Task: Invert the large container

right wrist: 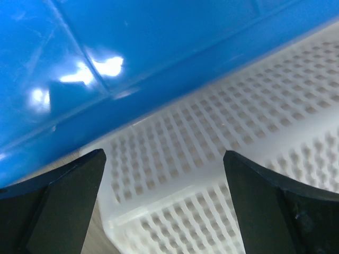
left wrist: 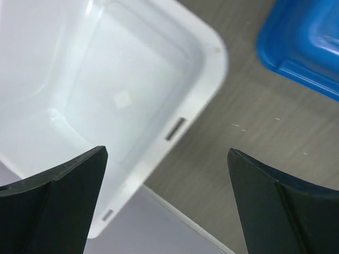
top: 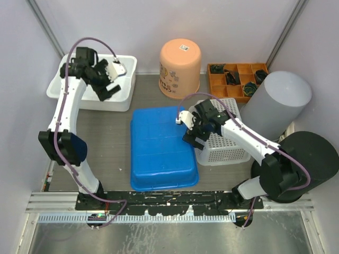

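Since its ribbed base faces up, bin (top: 161,145): judged already inverted, lying rim down mid-worktop. My right claw (top: 189,136): fingers apart, gripping nothing, at the bin's right edge above the basket (top: 228,153). Step in hand, I judge: clear away. Lift straight up before swinging, so neither finger snags bin or basket. My left claw (left wrist: 167,196): apart, empty, over the tub (top: 58,87) at the far-left corner.

White arm links (top: 246,138), black joints (top: 58,145), purple cables (top: 95,38), black gripper fingers (left wrist: 53,206)
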